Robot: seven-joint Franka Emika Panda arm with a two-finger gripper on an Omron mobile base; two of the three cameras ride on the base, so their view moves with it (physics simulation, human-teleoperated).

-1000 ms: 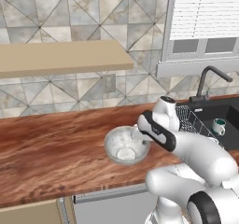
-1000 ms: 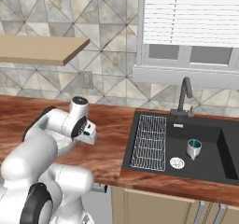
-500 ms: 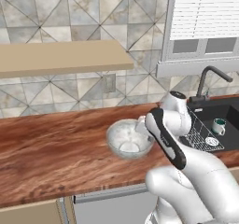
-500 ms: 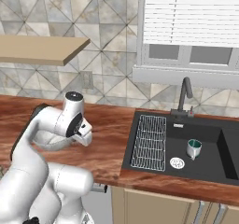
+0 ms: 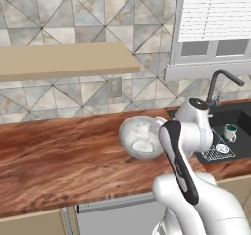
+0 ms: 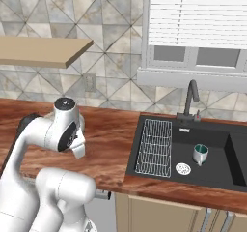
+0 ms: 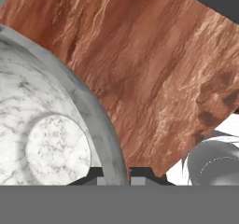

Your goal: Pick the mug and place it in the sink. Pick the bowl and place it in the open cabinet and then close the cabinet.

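Observation:
The mottled grey-white bowl (image 5: 138,137) hangs tilted above the wooden counter (image 5: 59,155), its opening turned toward the left base camera. My gripper (image 7: 115,175) is shut on the bowl's rim (image 7: 100,125), one fingertip on each side of the wall. The mug (image 6: 200,153), white with a green inside, stands in the black sink (image 6: 219,173) near the round drain; it also shows in the left base view as the mug (image 5: 229,132). A beige shelf hangs on the wall above the counter.
A white wire rack (image 6: 155,146) lies in the sink's left part. The dark gooseneck faucet (image 6: 192,98) stands behind the basin, under a window with blinds. A wall outlet (image 5: 114,86) sits on the tiled backsplash. Beige cabinet doors run below the counter.
The arm has risen and carried the bowl up off the counter and a little to the right, tilting it. The mug has not moved.

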